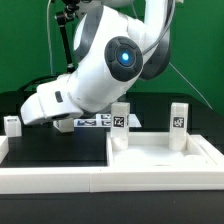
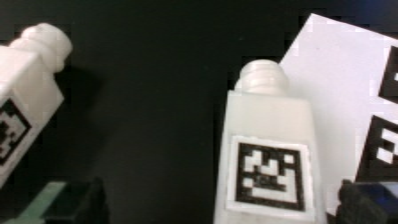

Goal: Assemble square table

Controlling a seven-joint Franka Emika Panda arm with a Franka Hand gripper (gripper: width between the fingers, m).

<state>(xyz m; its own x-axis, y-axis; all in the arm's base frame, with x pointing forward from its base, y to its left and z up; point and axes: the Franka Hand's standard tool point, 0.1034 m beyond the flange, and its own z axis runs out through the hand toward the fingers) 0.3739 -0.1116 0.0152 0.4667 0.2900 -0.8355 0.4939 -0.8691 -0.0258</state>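
Two legs [image 1: 120, 117] upright on tabletop [image 1: 150, 162], exterior view's lower right; third leg [image 1: 12, 124] at its left edge; gripper [image 2: 210, 205] fingers spread apart.

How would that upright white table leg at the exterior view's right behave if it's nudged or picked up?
The leg stands upright, taller than wide, but it's screwed into the tabletop, so a high nudge probably wouldn't tip it. It looks like a rigid plastic block, likely stiff and light. Its smooth faces might slip.
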